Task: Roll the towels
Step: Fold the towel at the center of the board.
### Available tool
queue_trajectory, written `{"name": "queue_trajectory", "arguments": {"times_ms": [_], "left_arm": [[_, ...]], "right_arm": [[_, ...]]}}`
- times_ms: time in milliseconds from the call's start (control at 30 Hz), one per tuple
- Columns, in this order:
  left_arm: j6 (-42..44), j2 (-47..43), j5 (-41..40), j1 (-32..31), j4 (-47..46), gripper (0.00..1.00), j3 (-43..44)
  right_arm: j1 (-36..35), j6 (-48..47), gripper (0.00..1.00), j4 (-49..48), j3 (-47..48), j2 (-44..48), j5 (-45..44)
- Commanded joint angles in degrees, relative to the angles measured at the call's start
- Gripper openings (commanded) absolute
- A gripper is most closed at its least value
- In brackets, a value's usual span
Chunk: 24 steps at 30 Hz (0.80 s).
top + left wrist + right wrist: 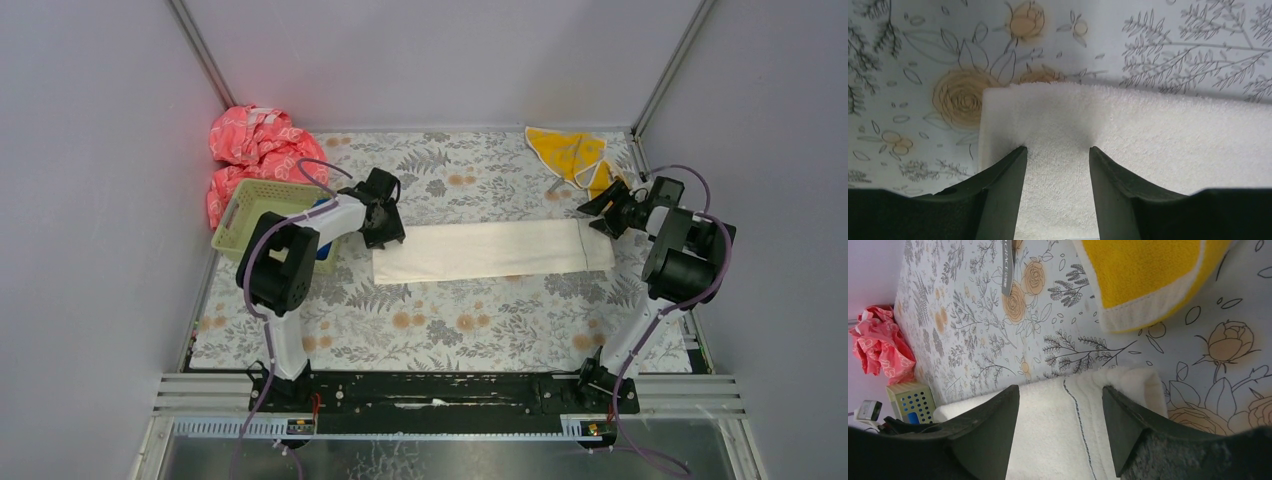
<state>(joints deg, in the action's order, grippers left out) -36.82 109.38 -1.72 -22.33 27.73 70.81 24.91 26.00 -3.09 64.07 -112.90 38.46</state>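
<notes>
Lying flat across the middle of the flowered table, a long cream-white towel has a robot gripper at each end. The left gripper sits over the towel's left end, fingers apart, grasping nothing. The right gripper is likewise spread over the right end. A yellow towel lies crumpled in the far right corner. A blue towel shows in a green basket on the left, beside a pink cloth.
</notes>
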Motion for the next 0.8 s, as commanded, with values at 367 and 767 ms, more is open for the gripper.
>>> {"name": "queue_trajectory", "arguments": {"times_ms": [367,767], "left_arm": [[10.71,-12.25,-0.60,1.06,10.22,0.76,6.00],[19.47,-27.81,-7.25,1.06,10.96,0.87,-1.87]], "right_arm": [[0.15,-14.05,0.67,21.01,5.71,13.50,-21.14],[-2.33,-22.82,0.54,29.98,6.44,13.34,-29.71]]}}
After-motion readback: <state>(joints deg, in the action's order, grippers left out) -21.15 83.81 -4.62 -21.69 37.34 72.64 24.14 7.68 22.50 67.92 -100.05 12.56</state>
